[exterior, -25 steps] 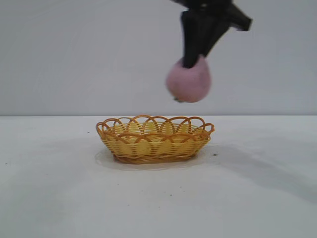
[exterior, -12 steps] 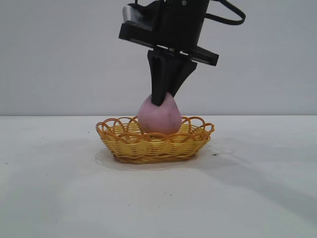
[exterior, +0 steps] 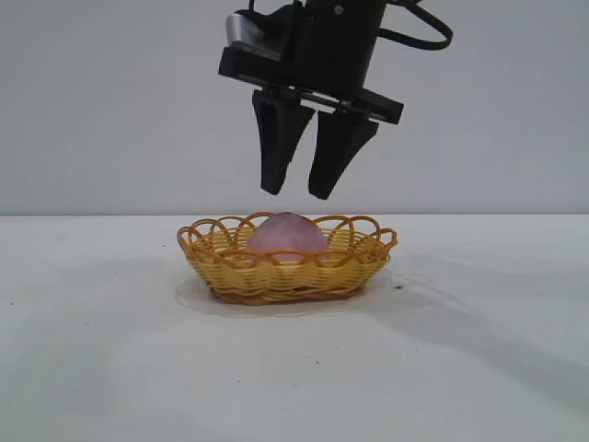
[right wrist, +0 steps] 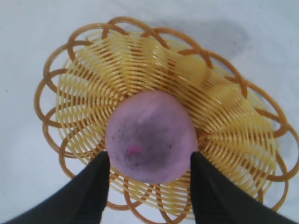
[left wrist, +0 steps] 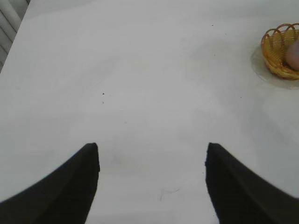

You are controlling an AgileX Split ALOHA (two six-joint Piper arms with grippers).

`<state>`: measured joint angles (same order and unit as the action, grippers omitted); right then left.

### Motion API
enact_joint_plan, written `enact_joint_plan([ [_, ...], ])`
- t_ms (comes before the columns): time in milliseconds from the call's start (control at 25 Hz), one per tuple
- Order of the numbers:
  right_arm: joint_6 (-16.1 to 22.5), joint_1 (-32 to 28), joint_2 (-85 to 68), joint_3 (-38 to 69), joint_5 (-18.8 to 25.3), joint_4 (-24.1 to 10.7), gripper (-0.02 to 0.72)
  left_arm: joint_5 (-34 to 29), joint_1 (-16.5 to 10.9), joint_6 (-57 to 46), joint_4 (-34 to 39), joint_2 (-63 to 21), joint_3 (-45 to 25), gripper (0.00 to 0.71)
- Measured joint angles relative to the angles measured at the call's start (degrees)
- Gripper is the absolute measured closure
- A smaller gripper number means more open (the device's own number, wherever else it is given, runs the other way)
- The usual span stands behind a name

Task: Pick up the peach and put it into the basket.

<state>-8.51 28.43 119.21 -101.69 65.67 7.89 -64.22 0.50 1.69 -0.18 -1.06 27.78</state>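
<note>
The pink-mauve peach (exterior: 288, 234) rests inside the yellow woven basket (exterior: 230, 269) at the middle of the table. Straight above it hangs my right gripper (exterior: 296, 193), open, its black fingers clear of the fruit. From the right wrist view, the peach (right wrist: 150, 136) lies in the middle of the basket (right wrist: 224, 107) with the right gripper (right wrist: 148, 156) spread to either side and holding nothing. My left gripper (left wrist: 152, 148) is open over bare table, far from the basket (left wrist: 273, 51), where a sliver of the peach (left wrist: 294, 53) shows.
White tabletop (exterior: 479, 368) surrounds the basket on all sides, with a plain grey wall behind. A few small dark specks (exterior: 399, 287) dot the surface.
The right gripper came down with the peach over the basket, opened and let it go, then stayed at about the same height. The peach now sits lower in the basket. The left arm stayed still.
</note>
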Motion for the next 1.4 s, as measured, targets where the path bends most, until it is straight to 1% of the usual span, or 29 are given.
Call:
enact_joint_plan([
  [120, 3.4, -4.7, -0.8, 0.0, 1.9, -3.4, 0.377, 0.0, 0.0, 0.0, 0.0, 0.0, 0.0, 0.28],
  [160, 4.4, -6.7, -0.8, 0.0, 2.2, -3.9, 0.327, 0.0, 0.0, 0.0, 0.0, 0.0, 0.0, 0.28],
  [200, 4.9, -8.3, -0.8, 0.0, 2.5, -4.0, 0.333, 0.0, 0.0, 0.0, 0.0, 0.0, 0.0, 0.28],
  [400, 5.8, -16.6, -0.8, 0.0, 3.9, -4.8, 0.333, 0.0, 0.0, 0.0, 0.0, 0.0, 0.0, 0.28],
  [640, 5.8, -23.6, -0.8, 0.0, 4.6, -4.8, 0.333, 0.0, 0.0, 0.0, 0.0, 0.0, 0.0, 0.28],
  [840, 5.6, -25.5, -3.2, 0.3, 4.9, -4.9, 0.333, 0.0, 0.0, 0.0, 0.0, 0.0, 0.0, 0.28],
  [960, 5.6, -25.5, -7.4, 3.1, 4.9, -4.0, 0.333, 0.0, 0.0, 0.0, 0.0, 0.0, 0.0, 0.28],
  [1080, 5.6, -25.5, -13.2, 8.8, 4.9, -3.1, 0.333, 0.0, 0.0, 0.0, 0.0, 0.0, 0.0, 0.28],
  [1280, 5.5, -25.5, -24.8, 21.4, 5.0, -3.0, 0.333, 0.0, 0.0, 0.0, 0.0, 0.0, 0.0, 0.28],
  [1400, 5.2, -25.5, -33.5, 29.2, 3.9, -3.0, 0.333, 0.0, 0.0, 0.0, 0.0, 0.0, 0.0, 0.28],
])
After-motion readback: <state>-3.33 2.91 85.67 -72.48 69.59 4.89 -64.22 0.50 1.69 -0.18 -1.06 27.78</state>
